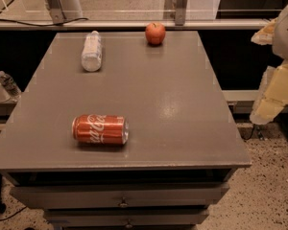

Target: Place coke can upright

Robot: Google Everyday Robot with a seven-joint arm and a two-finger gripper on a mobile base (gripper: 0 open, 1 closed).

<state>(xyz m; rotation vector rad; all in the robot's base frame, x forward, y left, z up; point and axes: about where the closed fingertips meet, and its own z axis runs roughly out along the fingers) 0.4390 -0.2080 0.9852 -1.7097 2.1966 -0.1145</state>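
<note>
The coke can (100,129) is red with white script. It lies on its side on the grey table (173,109), near the front left, with its silver end pointing right. My gripper (277,91) shows as cream-coloured parts at the right edge of the view. It hangs beyond the table's right side, far from the can and touching nothing.
A clear plastic bottle (91,51) lies on its side at the back left of the table. A red apple (155,33) stands at the back middle. Drawers (120,198) sit under the front edge. Small bottles (2,86) stand on a shelf to the left.
</note>
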